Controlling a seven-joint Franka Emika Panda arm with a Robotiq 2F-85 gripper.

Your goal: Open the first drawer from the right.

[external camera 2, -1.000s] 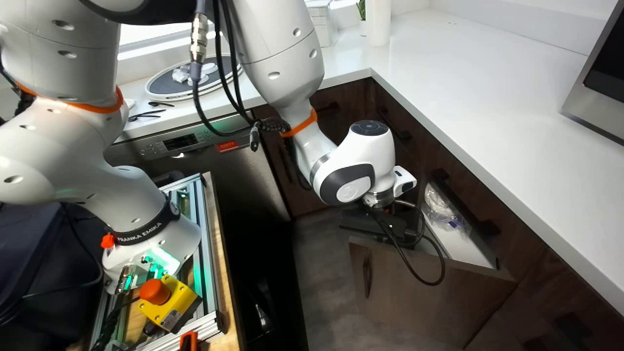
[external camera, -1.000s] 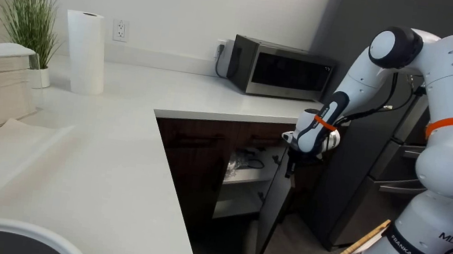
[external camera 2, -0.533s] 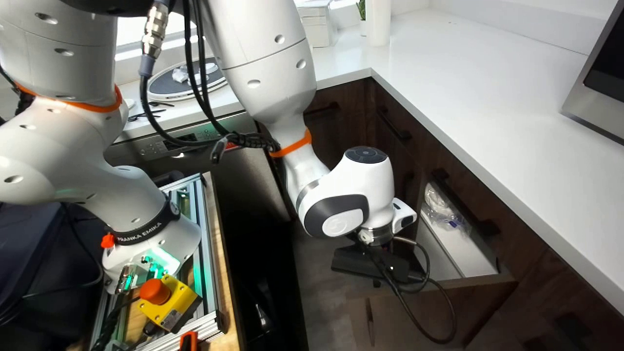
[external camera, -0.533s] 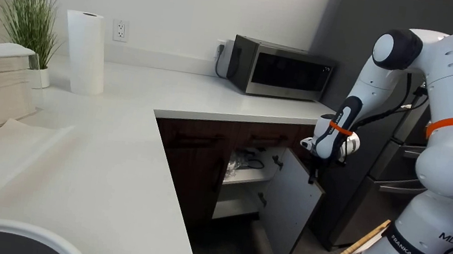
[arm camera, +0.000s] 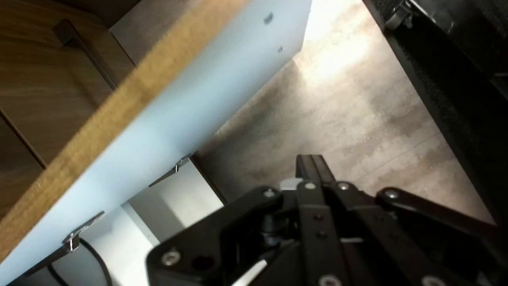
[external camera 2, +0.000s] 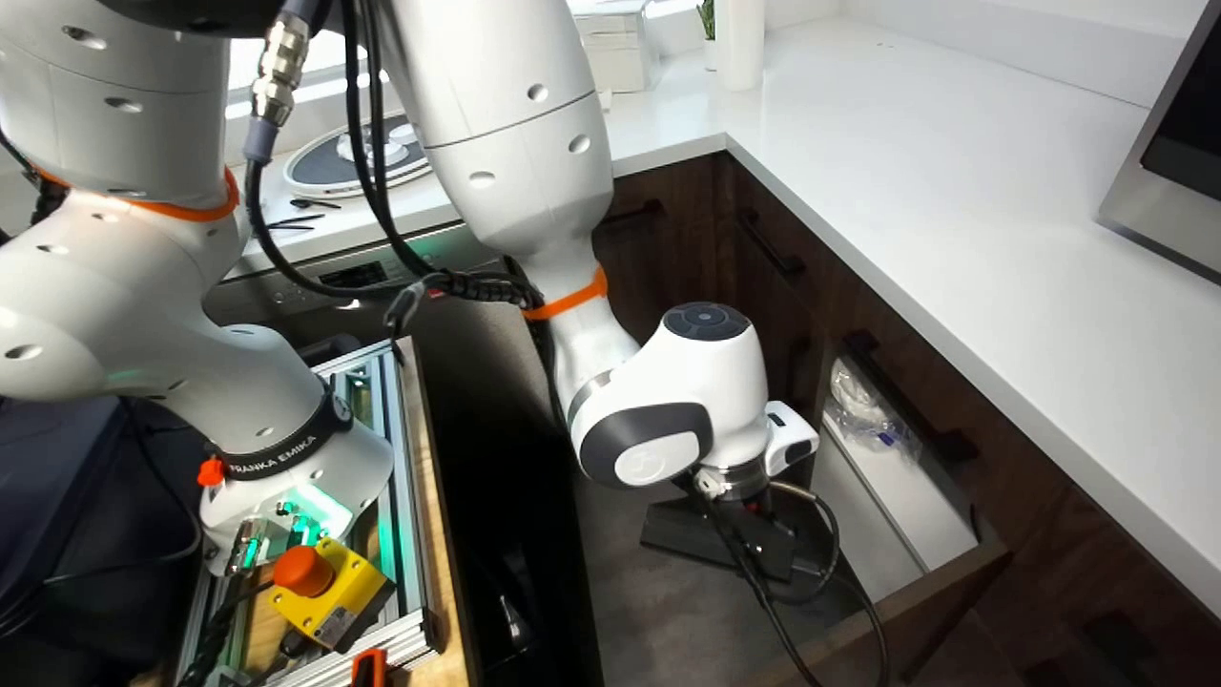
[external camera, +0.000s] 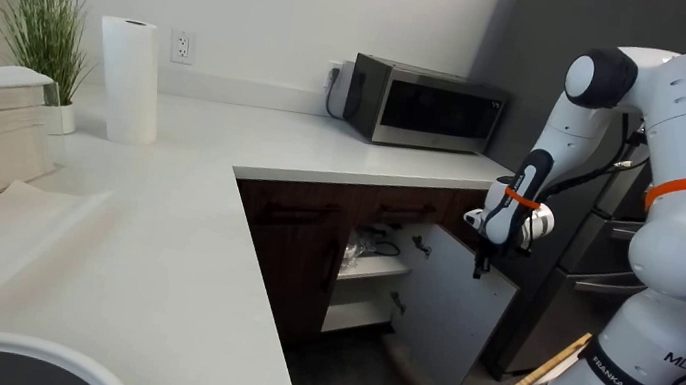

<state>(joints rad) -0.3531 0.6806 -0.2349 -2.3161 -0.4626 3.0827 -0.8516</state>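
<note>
white tabletop (external camera: 172,262) above, cabinet door (external camera: 450,312) swung well out below a closed drawer (external camera: 405,201), hand (arm camera: 311,159) pinched together on nothing near the door's inner side, contact unclear; pushing too far could overload the hinges (arm camera: 72,241).

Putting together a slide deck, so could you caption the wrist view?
Shut jaws above the floor, on the inner side of an open door, two hinges showing.

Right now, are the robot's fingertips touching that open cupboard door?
Apart. In the wrist view, a stretch of floor shows between the closed fingertips and the white inner face of the cupboard door.
</note>
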